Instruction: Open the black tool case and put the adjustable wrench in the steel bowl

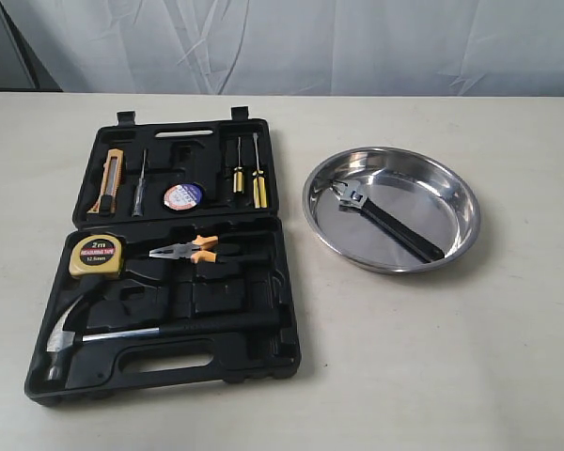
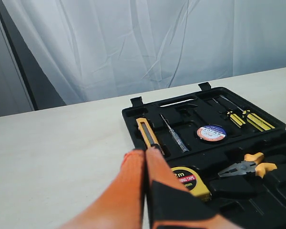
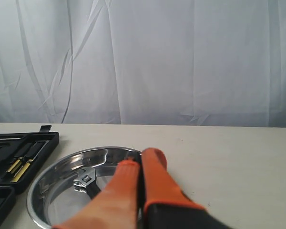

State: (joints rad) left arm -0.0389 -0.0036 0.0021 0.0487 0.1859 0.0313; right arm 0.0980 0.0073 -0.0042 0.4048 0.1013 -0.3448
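The black tool case (image 1: pixel 277 310) lies open on the table's left, lid flat behind its base. The adjustable wrench (image 1: pixel 385 219) lies inside the steel bowl (image 1: pixel 465 211) to the right, silver head toward the case, black handle pointing at the front right rim. In the right wrist view the wrench head (image 3: pixel 84 180) shows in the bowl (image 3: pixel 57 168) beside my right gripper (image 3: pixel 142 157), whose orange fingers are pressed together, empty. My left gripper (image 2: pixel 145 153) is shut too, empty, hovering short of the case (image 2: pixel 181 107), pointing toward its left part. Neither gripper appears in the exterior view.
The case holds a yellow tape measure (image 1: pixel 97 255), orange-handled pliers (image 1: pixel 190 249), a claw hammer (image 1: pixel 70 331), a utility knife (image 1: pixel 106 180), screwdrivers (image 1: pixel 257 174) and a tape roll (image 1: pixel 181 195). A white curtain hangs behind the table.
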